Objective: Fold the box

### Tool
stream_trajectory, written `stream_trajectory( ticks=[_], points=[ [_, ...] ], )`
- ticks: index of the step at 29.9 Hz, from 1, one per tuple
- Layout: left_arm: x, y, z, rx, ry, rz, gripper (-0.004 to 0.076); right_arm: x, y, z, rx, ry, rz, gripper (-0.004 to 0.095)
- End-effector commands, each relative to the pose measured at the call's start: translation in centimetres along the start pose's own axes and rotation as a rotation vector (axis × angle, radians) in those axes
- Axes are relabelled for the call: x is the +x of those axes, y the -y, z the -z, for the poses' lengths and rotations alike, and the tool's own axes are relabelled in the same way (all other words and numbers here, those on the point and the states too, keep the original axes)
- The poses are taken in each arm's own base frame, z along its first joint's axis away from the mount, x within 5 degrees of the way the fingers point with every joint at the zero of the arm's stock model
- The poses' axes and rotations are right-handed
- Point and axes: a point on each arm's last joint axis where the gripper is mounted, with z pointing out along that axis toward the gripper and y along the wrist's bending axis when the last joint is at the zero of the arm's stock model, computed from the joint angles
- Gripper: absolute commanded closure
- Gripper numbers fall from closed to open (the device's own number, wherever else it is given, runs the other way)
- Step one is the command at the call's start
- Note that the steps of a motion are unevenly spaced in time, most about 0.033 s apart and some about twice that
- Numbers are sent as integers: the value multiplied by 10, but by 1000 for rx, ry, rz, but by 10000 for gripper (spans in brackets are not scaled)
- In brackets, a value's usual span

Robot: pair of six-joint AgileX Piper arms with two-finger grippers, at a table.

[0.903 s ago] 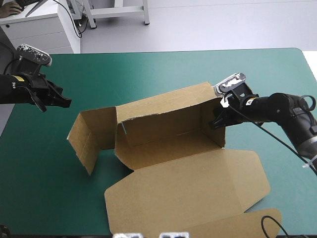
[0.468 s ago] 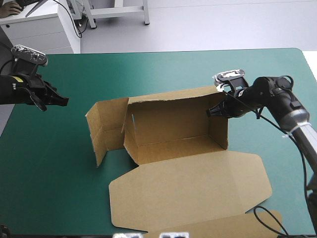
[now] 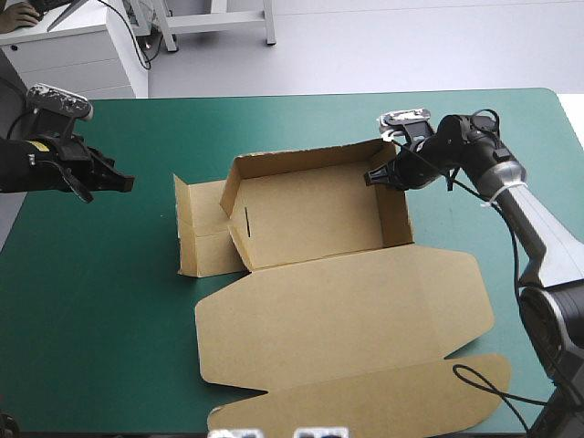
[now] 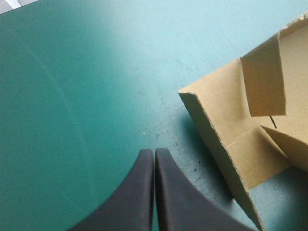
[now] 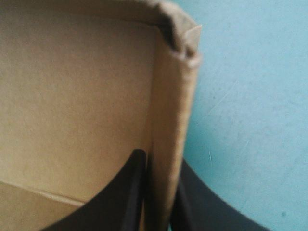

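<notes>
The brown box (image 3: 310, 214) stands mid-table as an open tray, its far and right walls raised. Its lid (image 3: 347, 310) lies flat toward the near edge, and a side flap (image 3: 203, 228) hangs out at the left end. My right gripper (image 3: 374, 178) is shut on the box at the far end of the right wall. In the right wrist view that wall (image 5: 171, 106) runs between my right gripper's (image 5: 161, 159) black fingers. My left gripper (image 3: 123, 182) hovers shut well left of the box, holding nothing. In the left wrist view the box's left flap (image 4: 240, 120) lies ahead of my left gripper (image 4: 154, 151).
The lid's tuck flap (image 3: 383, 401) reaches the table's near edge. Teal-green cover (image 3: 91, 301) shows between my left gripper and the box, and in a strip beyond the far wall.
My right gripper has moved left and toward the far edge with the wall in it. The box has turned and settled flatter, and its left flap has swung in. The left arm barely moved.
</notes>
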Motion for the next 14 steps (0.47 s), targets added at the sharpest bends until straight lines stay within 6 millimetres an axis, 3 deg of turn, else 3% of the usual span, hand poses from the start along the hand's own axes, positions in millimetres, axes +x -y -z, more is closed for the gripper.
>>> stream_trajectory(
  ticks=[1, 5, 9, 14],
  points=[
    [-9, 4, 17, -10, 107, 10, 731, -8, -3, 32, 17, 11, 56, 540],
    [-9, 4, 17, -8, 107, 8, 731, -14, -9, 61, 1, -44, 82, 328],
    [-6, 5, 16, -9, 98, 9, 731, -23, -12, 81, 16, 21, 76, 304],
    [6, 4, 8, -26, 56, 6, 731, -24, -9, 77, 34, 10, 81, 304]
  ],
)
